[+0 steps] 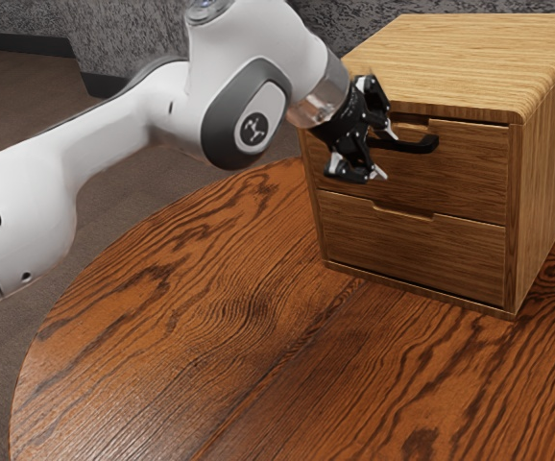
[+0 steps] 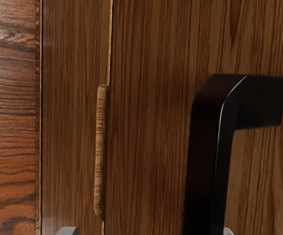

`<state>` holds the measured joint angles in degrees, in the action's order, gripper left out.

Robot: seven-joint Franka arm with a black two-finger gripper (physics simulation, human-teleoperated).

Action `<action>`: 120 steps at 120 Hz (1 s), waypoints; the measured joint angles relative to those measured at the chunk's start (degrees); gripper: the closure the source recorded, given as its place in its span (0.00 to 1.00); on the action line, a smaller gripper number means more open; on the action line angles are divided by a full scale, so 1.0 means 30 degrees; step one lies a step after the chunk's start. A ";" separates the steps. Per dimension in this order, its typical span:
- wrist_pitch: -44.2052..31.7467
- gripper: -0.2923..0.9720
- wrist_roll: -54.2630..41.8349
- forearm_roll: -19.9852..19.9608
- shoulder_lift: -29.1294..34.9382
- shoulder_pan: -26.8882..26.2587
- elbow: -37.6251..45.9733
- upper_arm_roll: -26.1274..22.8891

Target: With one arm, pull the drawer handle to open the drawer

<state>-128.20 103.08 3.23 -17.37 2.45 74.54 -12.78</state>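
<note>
A light wooden cabinet (image 1: 470,58) with two drawers stands on the round table. The top drawer (image 1: 460,173) carries a black bar handle (image 1: 412,145); its front looks flush with the lower drawer (image 1: 422,245). My black gripper (image 1: 359,165) is at the handle's end toward the exterior view's left, right against the drawer front. In the wrist view the handle (image 2: 210,161) runs down between two grey fingertips (image 2: 67,230) that stand wide apart. The handle lies close to one of them, and the gripper is open.
The cabinet sits at the far right of a dark wooden round table (image 1: 239,327). My white arm (image 1: 85,163) reaches in from the exterior view's left. The lower drawer has a small recessed pull (image 2: 101,147). A grey wall rises behind.
</note>
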 joint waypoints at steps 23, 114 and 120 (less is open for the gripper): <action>0.0204 0.61 0.0052 -0.0086 -0.0039 -0.0027 0.0000 0.0038; 0.1628 0.74 0.0073 -0.0227 0.2465 -0.0195 0.2154 0.0439; 0.1653 0.75 0.0076 -0.0228 0.2537 -0.0196 0.2282 0.0445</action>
<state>-123.24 103.31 2.55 -9.76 1.86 81.39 -11.45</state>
